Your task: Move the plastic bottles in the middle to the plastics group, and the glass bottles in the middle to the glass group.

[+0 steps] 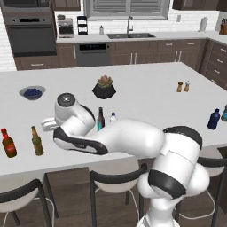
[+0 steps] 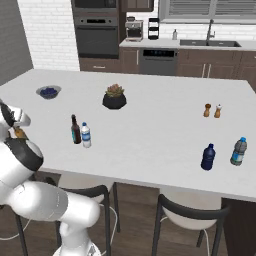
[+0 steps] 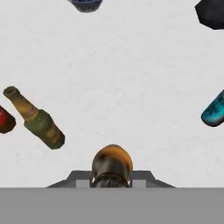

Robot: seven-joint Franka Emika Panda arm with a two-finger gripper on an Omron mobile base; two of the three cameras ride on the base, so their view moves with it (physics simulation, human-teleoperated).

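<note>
My gripper [image 3: 112, 178] is shut on the amber beer bottle [image 3: 112, 164], seen from above its mouth. In the right base view the amber bottle [image 2: 20, 133] peeks out under the hand at the far left. To its left stand the olive-green bottle [image 3: 38, 121] [image 1: 37, 141] and the red-labelled bottle [image 3: 4, 119] [image 1: 8, 143]. The dark brown beer bottle [image 1: 100, 119] [image 2: 75, 129] and the clear water bottle [image 1: 112, 117] [image 2: 86, 135] stand side by side mid-counter. The dark blue bottle [image 2: 208, 157] and a bluish bottle [image 2: 238, 151] stand at the right.
A bowl of blueberries [image 1: 32, 92] and a potted plant in a black pot [image 1: 104, 87] sit farther back on the white counter [image 1: 146, 84]. Salt and pepper shakers [image 1: 183, 86] stand at the back right. Stools line the near edge.
</note>
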